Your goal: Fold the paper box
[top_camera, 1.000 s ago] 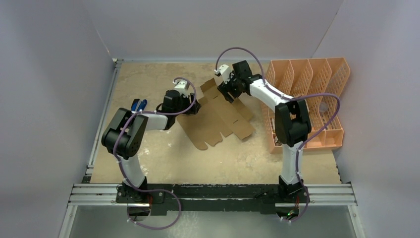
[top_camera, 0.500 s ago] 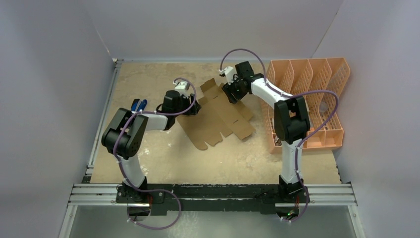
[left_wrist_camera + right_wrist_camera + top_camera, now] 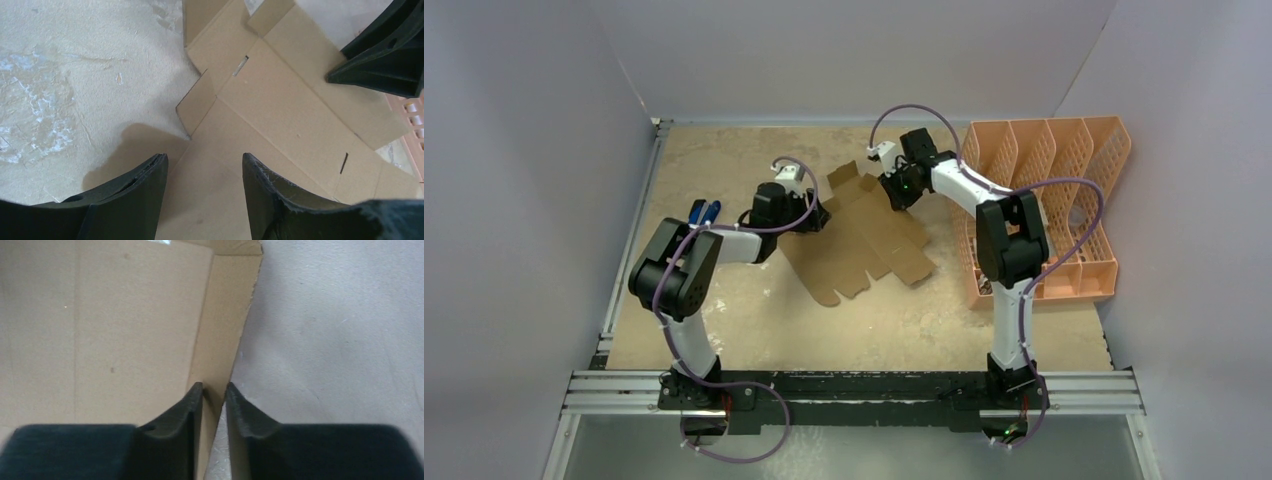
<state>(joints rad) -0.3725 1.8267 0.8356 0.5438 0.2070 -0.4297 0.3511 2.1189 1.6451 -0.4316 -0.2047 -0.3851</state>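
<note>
The paper box (image 3: pixel 864 235), a plain brown die-cut cardboard sheet with flaps and rounded tabs, lay unfolded near the middle of the beige speckled table (image 3: pixel 724 160), between the two arms. It sat slantwise, with its rounded tabs pointing toward the near edge. Most of it was flat. One small side tab (image 3: pixel 196 102) stood up from the surface in the left wrist view.

The left gripper (image 3: pixel 204 156) hung over the sheet's left part with its dark fingers (image 3: pixel 135 195) well apart. Bare cardboard showed in the gap between them, and nothing was clamped.

The right gripper (image 3: pixel 214 385) was at the sheet's far right edge. Its two fingers (image 3: pixel 175 420) were drawn close together, leaving only a narrow slot. A slim cardboard flap (image 3: pixel 225 315) ran down into that slot, against the left finger and meeting the tip of the right one. Whether the fingers pressed on it could not be told.

A peach-orange perforated plastic file organizer (image 3: pixel 1089 165) stood at the right side of the table, just beyond the right arm and apart from the sheet. A small blue object (image 3: pixel 703 211), too small to identify, lay beside the left arm.
</note>
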